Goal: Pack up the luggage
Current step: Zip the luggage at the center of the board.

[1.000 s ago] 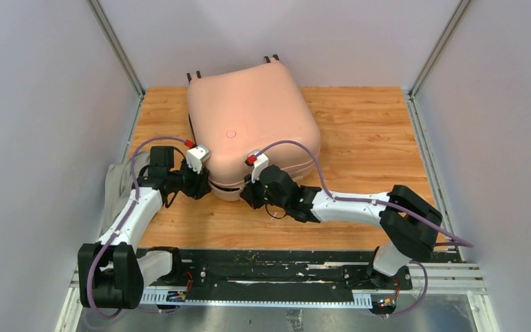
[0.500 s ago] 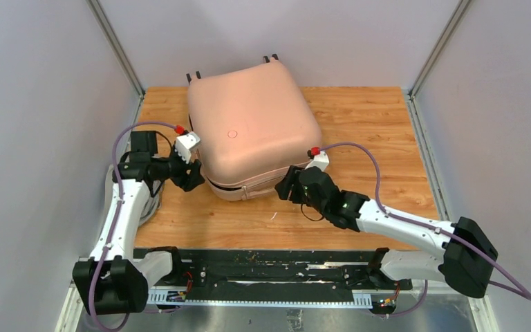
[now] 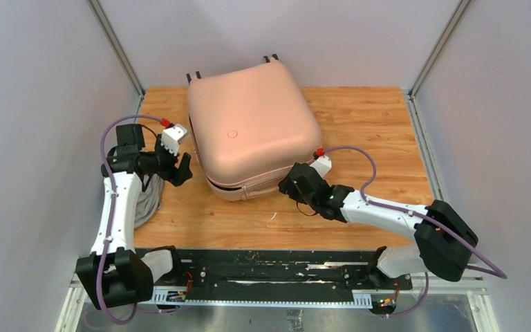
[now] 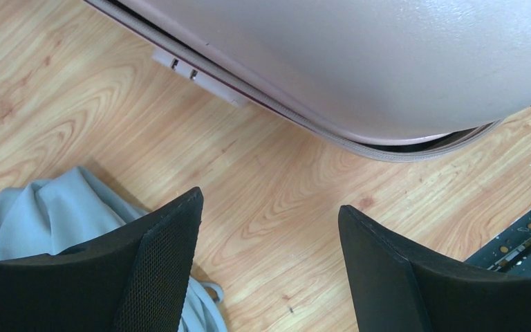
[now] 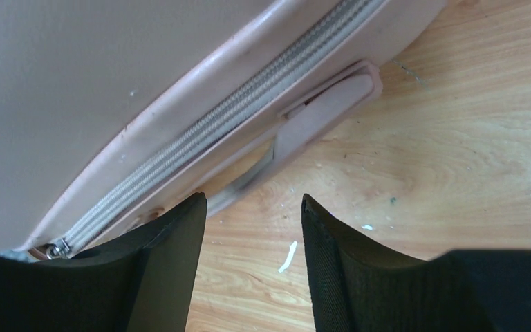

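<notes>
Woodgrain table [image 3: 359, 124] under smooth, round-cornered luggage [image 3: 252, 124]

Links: white shells on left arm [image 3: 114, 207] and right arm [image 3: 387, 213]
Joints: bulky black housings
Wiring: purple cables [image 3: 101, 144], red-tipped plugs at white wrist camera blocks [image 3: 172, 138]
Gripper: black wedge fingers [image 4: 155, 270], fine mesh inner faces
Base: black rail [image 3: 249, 273], white toothed strip

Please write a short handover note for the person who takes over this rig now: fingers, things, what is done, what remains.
Left gripper: fingers open, empty, beside the near left corner of the luggage.
Right gripper: fingers open, empty, by its handle.
Done: it is folded shut, though a dark gap shows at that corner.
Left to do, probably: zip it shut.
</notes>
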